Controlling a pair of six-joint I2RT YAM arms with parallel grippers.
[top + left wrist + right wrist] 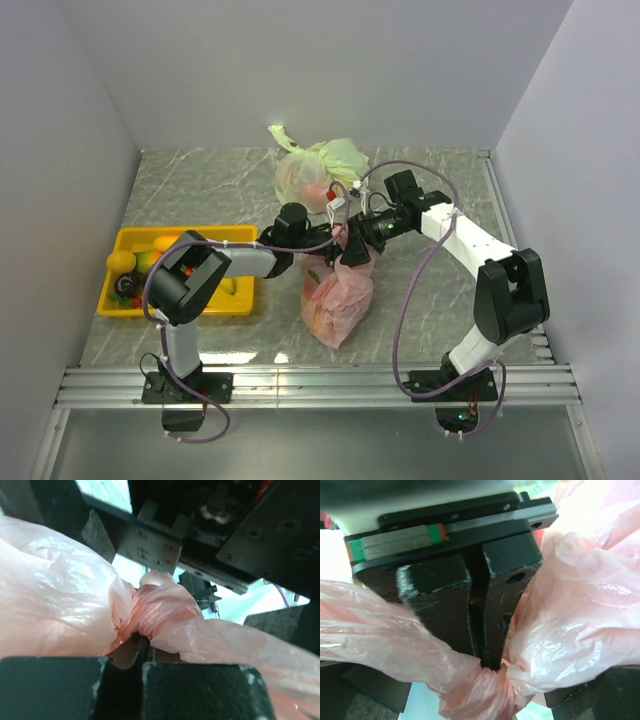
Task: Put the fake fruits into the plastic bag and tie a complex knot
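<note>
The pink plastic bag (338,300) stands in the middle of the table with fruit shapes showing faintly through it. Its top is twisted into a knot (490,690). My left gripper (143,652) is shut on the gathered plastic right at that knot, and it also shows head-on in the right wrist view as two black fingers (440,610) pressed together. My right gripper (480,700) faces it from the other side, open, its fingers spread wide on either side of the knot. More fake fruits (140,265) lie in the tray at the left.
A yellow tray (112,306) sits at the left beside the left arm. A pale green-and-white knotted bag (312,168) stands just behind both grippers. White walls close the back and sides, and a metal rail runs along the near edge.
</note>
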